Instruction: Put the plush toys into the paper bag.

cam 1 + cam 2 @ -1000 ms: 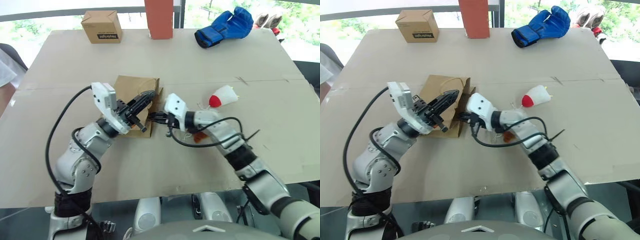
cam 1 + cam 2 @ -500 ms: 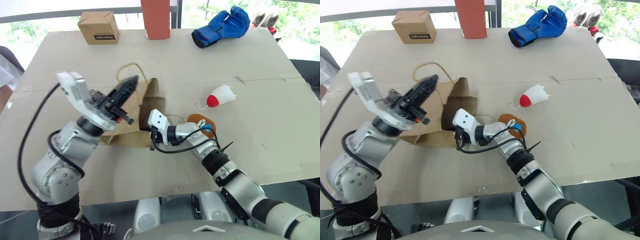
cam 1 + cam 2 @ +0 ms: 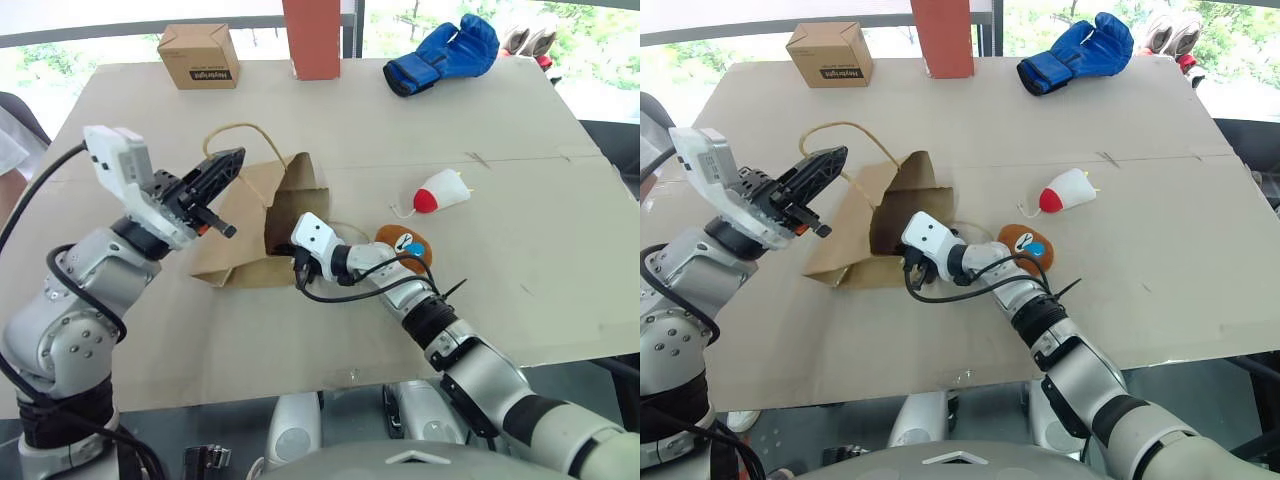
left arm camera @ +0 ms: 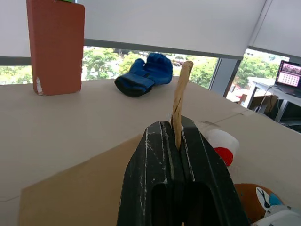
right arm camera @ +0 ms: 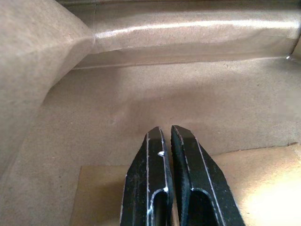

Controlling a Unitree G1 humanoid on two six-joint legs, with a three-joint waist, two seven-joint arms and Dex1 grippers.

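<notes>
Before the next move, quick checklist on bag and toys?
1. Left gripper shut on the twine handle: ok.
2. Paper bag mouth lifted open: ok.
3. Right gripper shut and empty, tips inside the bag: ok; it carries no toy.
4. Brown bear in the bag: not ok, it lies on the table beside the right forearm.
5. White cone toy in the bag: not ok, it lies on the table beyond the bear.
6. Bag mouth stays open once the right gripper leaves: cannot tell.
</notes>
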